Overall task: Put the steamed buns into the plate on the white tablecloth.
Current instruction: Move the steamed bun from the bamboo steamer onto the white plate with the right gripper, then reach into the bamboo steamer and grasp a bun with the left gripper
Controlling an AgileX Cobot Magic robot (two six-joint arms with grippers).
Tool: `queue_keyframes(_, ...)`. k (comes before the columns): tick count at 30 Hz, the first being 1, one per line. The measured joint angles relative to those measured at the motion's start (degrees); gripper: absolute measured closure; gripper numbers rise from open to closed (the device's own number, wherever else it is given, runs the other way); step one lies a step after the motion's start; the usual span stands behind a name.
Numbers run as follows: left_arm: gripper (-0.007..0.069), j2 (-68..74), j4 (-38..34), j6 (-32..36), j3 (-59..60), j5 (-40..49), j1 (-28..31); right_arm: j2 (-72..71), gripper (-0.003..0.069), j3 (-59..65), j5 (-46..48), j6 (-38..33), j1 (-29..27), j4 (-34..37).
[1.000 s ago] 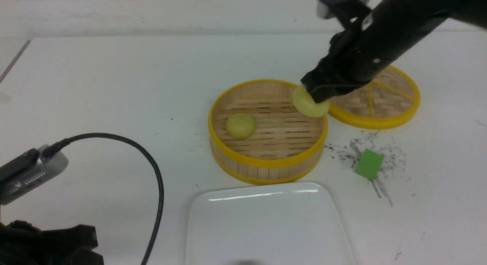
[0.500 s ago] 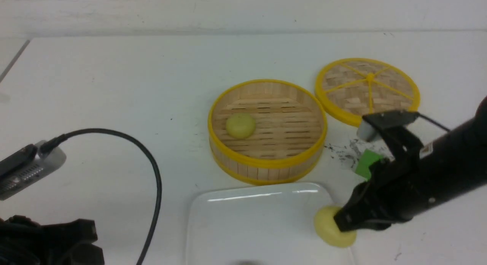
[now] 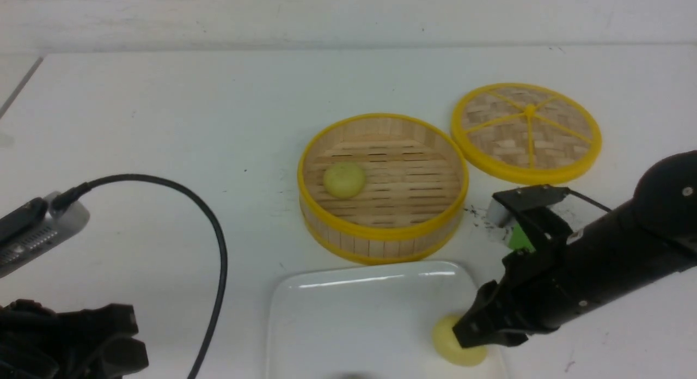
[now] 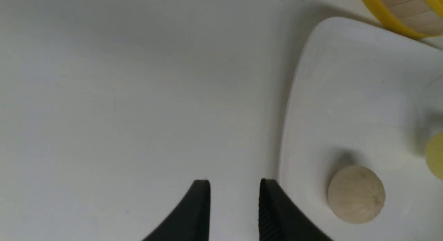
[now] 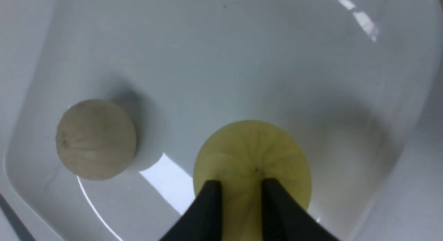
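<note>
Right wrist view: the yellow bun [image 5: 252,154] is being pinched at its crown by the right gripper [image 5: 238,187] over the plate [image 5: 221,43], by its right edge — contact cannot be told. It is being judged light, soft, easily dented; gentle side holds suit. A paler bun [image 5: 96,139], lying on the plate, is being cut off from the front view. The left gripper [image 4: 234,185] is hanging slightly parted, empty.
</note>
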Motion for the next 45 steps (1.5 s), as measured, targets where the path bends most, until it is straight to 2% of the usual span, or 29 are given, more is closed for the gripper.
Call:
queue_keyframes(6,0.039,0.0,0.9,0.0,0.0,0.0,0.0,1.4,0.039,0.0,-1.3,-0.7,3.8,-0.1)
queue_keyframes(10,0.0388,0.0,1.6,0.0,0.0,0.0,0.0,1.3,0.0281,-1.7,0.2,1.0,3.5,-2.4)
queue_keyframes(11,0.0388,0.0,1.6,0.0,0.0,0.0,0.0,1.2,0.0276,-1.8,0.4,1.2,3.5,-2.4)
queue_keyframes(15,0.0386,0.0,1.8,-0.2,0.0,0.5,0.0,-0.6,0.0199,-7.3,8.4,7.1,1.6,-8.3)
queue_keyframes(18,0.0385,0.0,1.9,-0.2,-0.5,0.7,0.0,-2.5,0.0194,-13.2,17.1,11.7,-0.3,-13.7)
queue_keyframes(21,0.0385,0.0,2.1,-0.2,-2.7,1.7,0.0,-5.0,0.0239,-18.0,23.3,14.8,-2.2,-18.2)
queue_keyframes(23,0.0385,0.1,2.1,-0.2,-5.2,2.4,0.0,-7.8,0.0302,-20.2,26.0,16.3,-3.7,-20.7)
queue_keyframes(24,0.0385,0.5,2.1,-0.2,-7.0,3.0,0.0,-9.8,0.0368,-21.0,27.4,17.1,-4.7,-22.2)
queue_keyframes(25,0.0385,0.6,2.1,-0.2,-7.3,3.1,0.0,-10.1,0.0378,-21.1,27.5,17.1,-5.0,-22.7)
queue_keyframes(26,0.0385,1.6,2.1,-0.2,-9.3,3.9,0.0,-13.3,0.0452,-21.3,28.7,17.4,-6.1,-24.2)
queue_keyframes(29,0.0384,4.4,2.3,0.7,-13.0,5.9,0.0,-19.4,0.0609,-20.8,30.4,17.8,-8.3,-26.6)
queue_keyframes(31,0.0383,7.4,2.3,1.1,-15.3,7.1,-0.3,-23.6,0.0664,-19.5,30.6,18.6,-9.3,-27.3)
queue_keyframes(36,0.0371,15.3,1.3,4.8,-21.4,9.1,-6.6,-33.3,0.0673,-13.4,30.4,19.1,-10.2,-27.7)
queue_keyframes(38,0.0365,19.5,0.8,4.9,-25.2,8.3,-12.0,-38.0,0.0673,-8.2,29.0,19.1,-10.2,-27.7)
queue_keyframes(42,0.0347,29.5,3.8,1.3,-34.0,5.5,-21.0,-42.6,0.0673,-0.6,25.3,19.1,-10.2,-27.8)
queue_keyframes(45,0.0333,36.6,7.1,-0.9,-40.4,5.1,-24.4,-43.7,0.0673,3.2,22.8,19.1,-10.2,-28.3)
